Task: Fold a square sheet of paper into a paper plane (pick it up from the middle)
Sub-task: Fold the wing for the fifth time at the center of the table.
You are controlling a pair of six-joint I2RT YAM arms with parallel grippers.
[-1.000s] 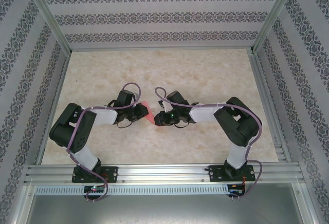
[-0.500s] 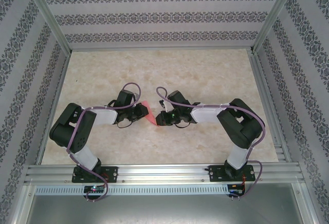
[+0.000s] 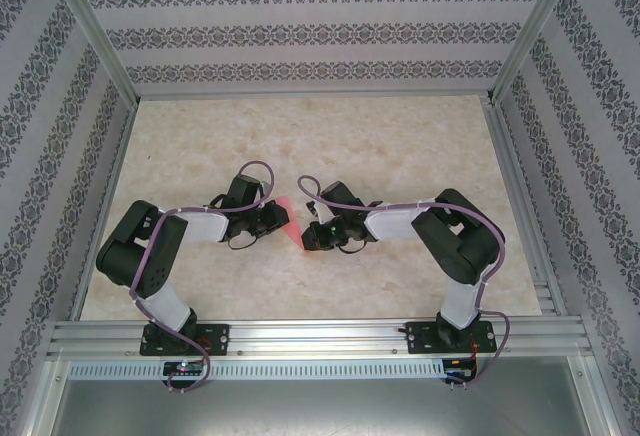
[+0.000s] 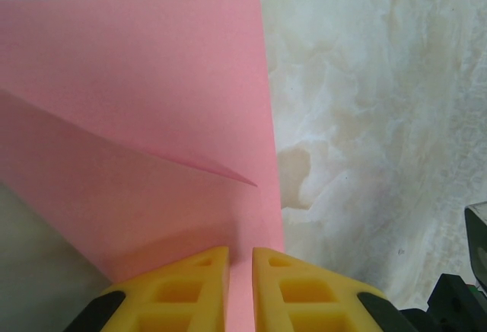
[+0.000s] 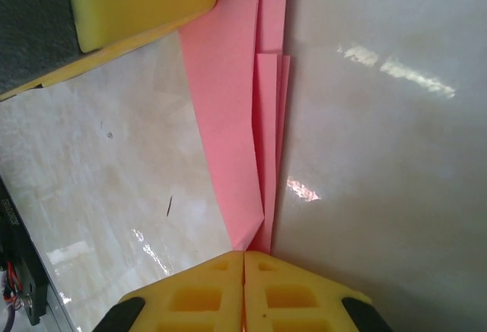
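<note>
over the last second the right arm has slid a little left and toward the near edge, and its jaws have closed; the left arm has not budged.

on the left of my overhead feed, the left gripper point(image 3: 278, 218) sits low on the table point(image 3: 400, 146), its yellow pads nearly together with the edge of the pink paper point(image 4: 152, 119) running between them. i don't read that as a pinch on the paper.

between the two arms, at the middle of the table, the paper point(image 3: 286, 206) shows as a small pink sliver. it is no longer a flat square: one flap lies across it on a diagonal crease, and the right wrist camera shows several narrow layers stacked along one long edge point(image 5: 228, 119).

on the right, the right gripper point(image 3: 308, 239) has its pads pressed shut on the paper's pointed end point(image 5: 243, 254).

my read: the early folds are in and the shape is narrowing, but the wings and the final creasing look still to come.
</note>
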